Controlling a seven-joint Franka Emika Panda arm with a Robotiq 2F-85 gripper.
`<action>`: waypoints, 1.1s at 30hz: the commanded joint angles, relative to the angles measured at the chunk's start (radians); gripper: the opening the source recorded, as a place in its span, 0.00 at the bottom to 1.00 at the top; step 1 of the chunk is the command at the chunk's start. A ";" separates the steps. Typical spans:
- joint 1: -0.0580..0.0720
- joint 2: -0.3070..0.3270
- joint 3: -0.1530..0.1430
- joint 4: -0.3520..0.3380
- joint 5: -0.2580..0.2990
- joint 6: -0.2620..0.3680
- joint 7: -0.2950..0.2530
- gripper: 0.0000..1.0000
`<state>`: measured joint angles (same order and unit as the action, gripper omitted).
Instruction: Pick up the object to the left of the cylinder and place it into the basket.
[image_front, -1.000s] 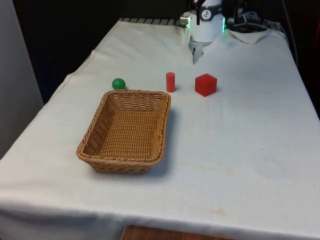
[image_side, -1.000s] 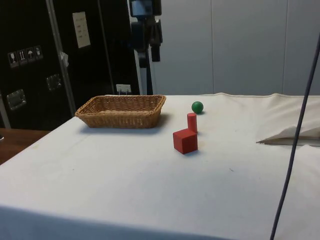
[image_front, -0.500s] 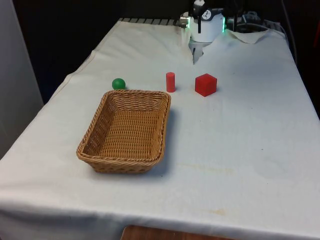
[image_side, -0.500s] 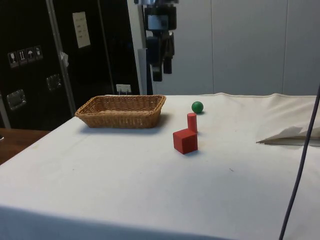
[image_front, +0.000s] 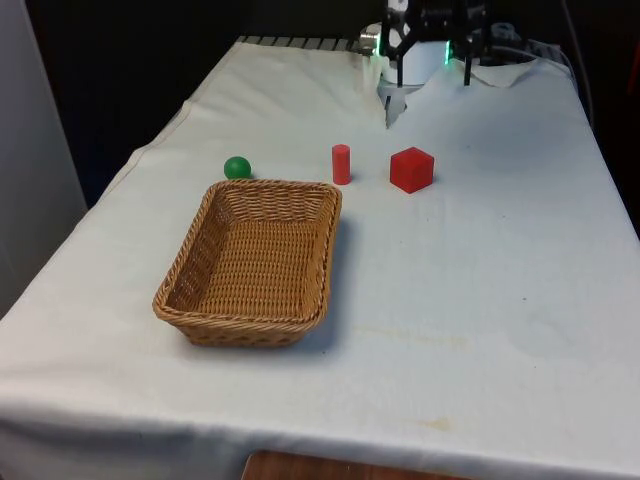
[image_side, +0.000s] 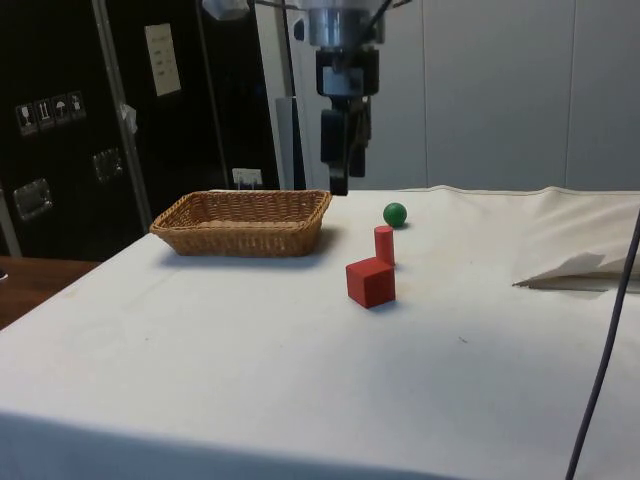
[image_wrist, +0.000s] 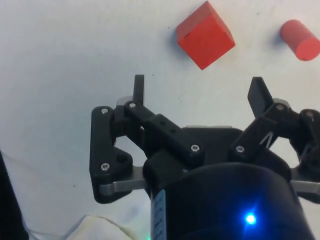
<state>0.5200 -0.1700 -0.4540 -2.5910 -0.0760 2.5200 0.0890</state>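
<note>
The claw (image_wrist: 197, 95) hung spread and empty above the desk (image_front: 480, 270) behind the red cube (image_front: 411, 169), while the green ball (image_front: 237, 167) lay beside the basket's (image_front: 255, 255) far rim, at the front view's left of the red cylinder (image_front: 341, 164).

A green ball (image_front: 237, 167), a red cylinder (image_front: 341, 164) and a red cube (image_front: 411, 169) sit on a bench (image_front: 500, 280) covered by a plain white cloth with a few faint yellowish stains. The basket (image_front: 254, 262) is woven wicker in a warm tan-brown, with a ribbed weave pattern. The tool (image_wrist: 197, 95) is matte black with small silver screws.
</note>
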 joint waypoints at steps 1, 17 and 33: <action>-0.007 0.007 0.006 -0.011 -0.023 0.029 0.027 1.00; 0.000 0.048 0.005 -0.091 -0.008 0.150 0.071 1.00; 0.000 0.183 0.004 -0.099 -0.012 0.287 0.200 1.00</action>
<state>0.5200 -0.0030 -0.4490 -2.6900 -0.0840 2.7830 0.2690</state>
